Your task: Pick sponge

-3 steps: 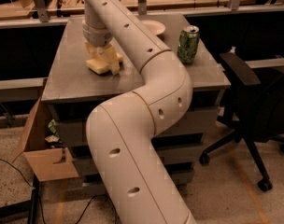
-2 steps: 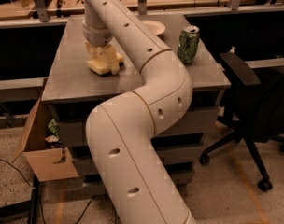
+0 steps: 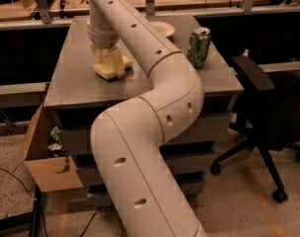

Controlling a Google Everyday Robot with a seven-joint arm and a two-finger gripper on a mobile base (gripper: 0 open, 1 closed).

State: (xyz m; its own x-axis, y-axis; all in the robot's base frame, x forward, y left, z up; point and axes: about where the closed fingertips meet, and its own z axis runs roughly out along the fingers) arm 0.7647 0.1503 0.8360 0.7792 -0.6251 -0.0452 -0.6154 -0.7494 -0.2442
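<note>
Right now the gripper point(image 3: 109, 63) is reaching down onto the left front part of the gray table point(image 3: 76, 85), hanging from the wrist end of the long white arm point(image 3: 155, 107) that is sweeping up across the middle of the view. The sponge point(image 3: 103, 73) is lying flat on the tabletop directly at the gripper's tip, with the gripper coming down over its middle, so that only its near edge and its two ends are showing. Whether the gripper is clamping the sponge or merely standing over it I cannot tell. The sponge is resting on the table. A green can point(image 3: 198, 47) is standing upright well apart, to the right, and a cream bowl point(image 3: 162, 28) is sitting behind the arm. A black office chair point(image 3: 268, 102) is standing beside the table on the right, and a cardboard box point(image 3: 46, 169) is sitting on the floor at the left.
</note>
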